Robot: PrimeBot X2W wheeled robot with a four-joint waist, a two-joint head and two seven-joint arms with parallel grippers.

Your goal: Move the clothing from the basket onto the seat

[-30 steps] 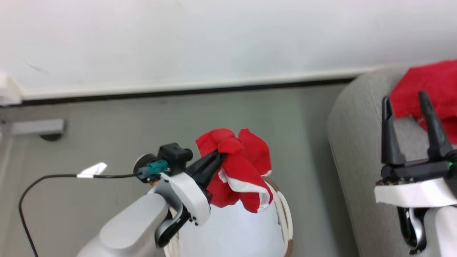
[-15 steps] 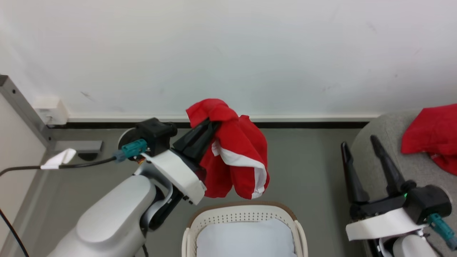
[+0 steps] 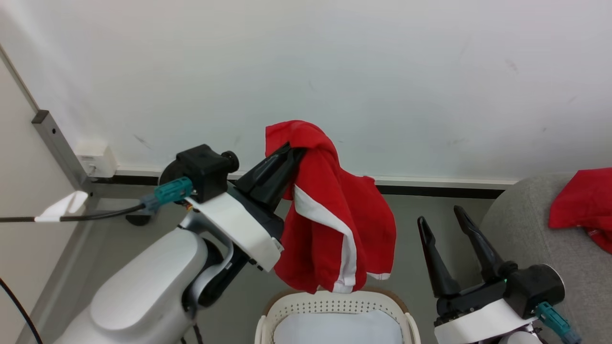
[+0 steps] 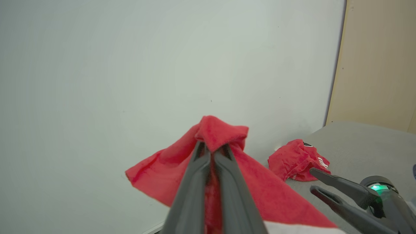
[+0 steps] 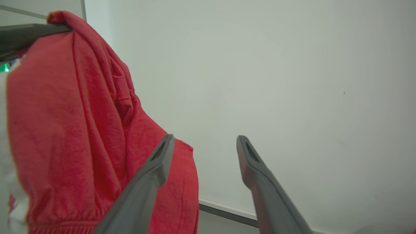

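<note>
Right, my left gripper (image 3: 291, 154) is clenched on a fold of the red shirt (image 3: 334, 215), held high so its white-trimmed hem hangs over the basket (image 3: 334, 301) without snagging the rim. I judge it is bound for the sofa (image 3: 521, 229) at the right, where the other red garment (image 3: 581, 205) already lies. The right gripper (image 3: 440, 216) stands spread and empty between basket and sofa. I can read no lettering on either piece.

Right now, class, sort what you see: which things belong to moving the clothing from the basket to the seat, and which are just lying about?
Job in hand: left gripper, held red garment, second red garment, basket, sofa.
Lying about: white pad, black cable, wall box.
</note>
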